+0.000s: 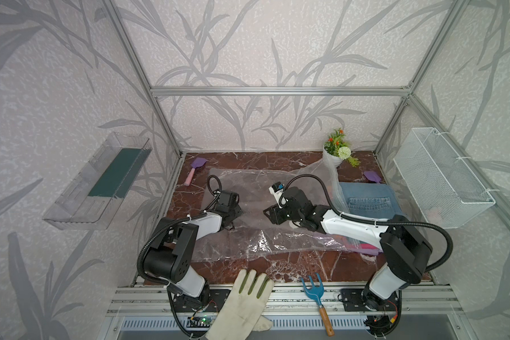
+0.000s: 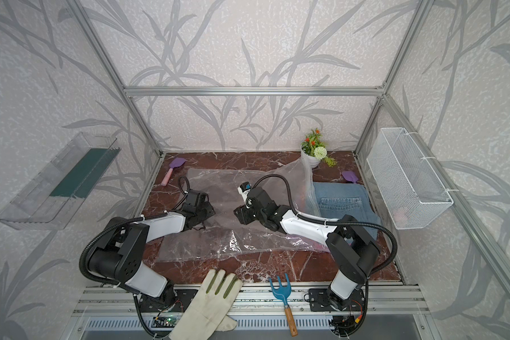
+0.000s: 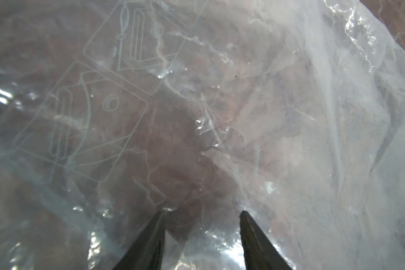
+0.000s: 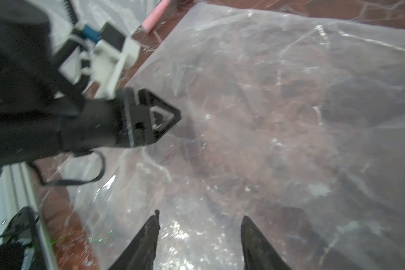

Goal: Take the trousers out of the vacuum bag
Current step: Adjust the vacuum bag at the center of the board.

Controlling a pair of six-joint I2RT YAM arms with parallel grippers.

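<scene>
marble table (image 1: 306,265) | vacuum bag (image 1: 248,182) flat | left hand (image 3: 202,212), right hand (image 4: 200,215) apart, seemingly empty

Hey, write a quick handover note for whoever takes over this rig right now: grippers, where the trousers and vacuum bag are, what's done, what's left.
Left gripper: open, empty, over the vacuum bag.
Right gripper: open, empty, over the same bag.
Bag: spread flat on the table; its middle looks empty.
Denim trousers: folded at the table's right side, with the bag's edge overlapping one side.
Pink and lilac cloth: showing under the right arm; I cannot tell whether it is inside or outside the bag.
Left to do: check that pile and pull out anything still under plastic.
</scene>
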